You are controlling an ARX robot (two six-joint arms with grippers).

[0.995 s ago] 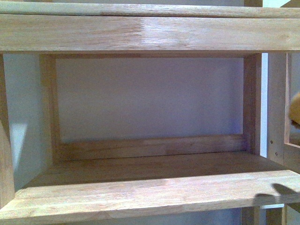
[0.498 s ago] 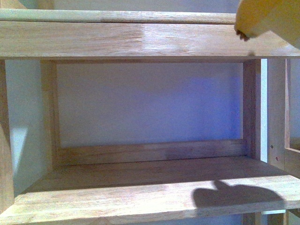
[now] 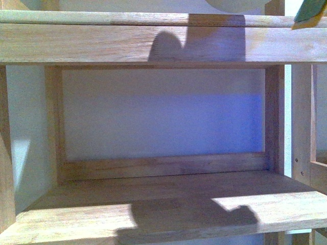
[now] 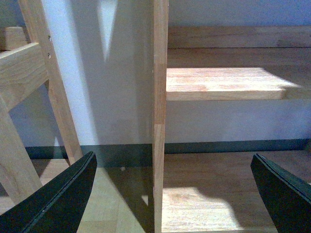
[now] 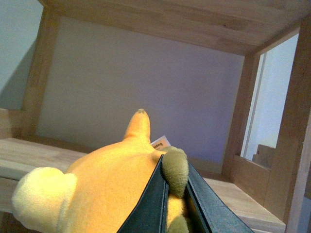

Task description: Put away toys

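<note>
On the left, the left gripper (image 4: pixel 173 160) is hanging spread wide, holding nothing, facing the shelf's (image 3: pixel 168 201) post (image 4: pixel 159 97). In the middle, shadows are falling across the shelf boards. On the right, the right gripper (image 5: pixel 176 194) is pinching the plush (image 5: pixel 97 189) by an olive ear patch (image 5: pixel 175 170), holding it before an open bay, above the board. I'd judge the toy is up at the shelf but not yet set down; placing and letting go are left.
</note>
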